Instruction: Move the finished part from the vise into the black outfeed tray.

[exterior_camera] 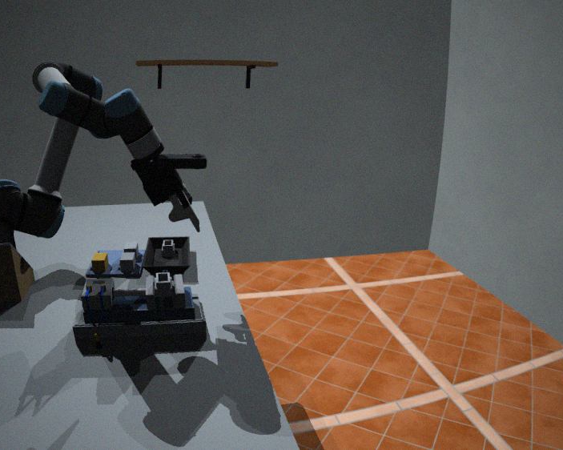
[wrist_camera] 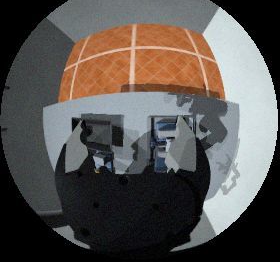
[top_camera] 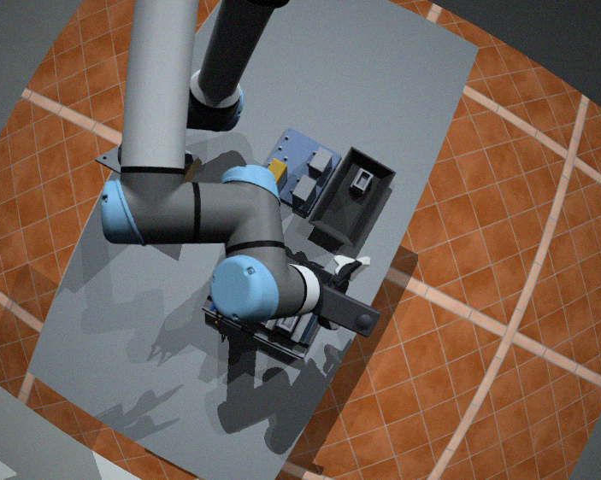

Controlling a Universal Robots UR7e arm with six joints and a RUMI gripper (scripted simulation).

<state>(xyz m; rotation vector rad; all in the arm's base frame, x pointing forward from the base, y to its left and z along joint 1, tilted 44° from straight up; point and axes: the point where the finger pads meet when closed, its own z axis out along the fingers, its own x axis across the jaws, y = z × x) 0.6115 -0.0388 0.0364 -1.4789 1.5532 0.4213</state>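
Observation:
The finished part [exterior_camera: 162, 279], a grey block with a pocket on top, sits clamped between the vise jaws [exterior_camera: 165, 290] on the dark vise base [exterior_camera: 137, 321]. It also shows in the top view [top_camera: 289, 324], partly hidden under the wrist. The black outfeed tray [top_camera: 352, 196] holds one pocketed block [top_camera: 362, 180] at its far end; it also shows in the side view [exterior_camera: 167, 247]. My gripper [exterior_camera: 184, 212] is open and empty, tilted, high above the table between the vise and the tray. In the wrist view the fingers frame the tray and the vise below.
A blue fixture plate [top_camera: 303, 172] with two grey blank blocks and a yellow block [top_camera: 277, 168] lies beside the tray. The table's edge runs just right of the vise and the tray. A brown box [exterior_camera: 1, 275] stands by the arm's base.

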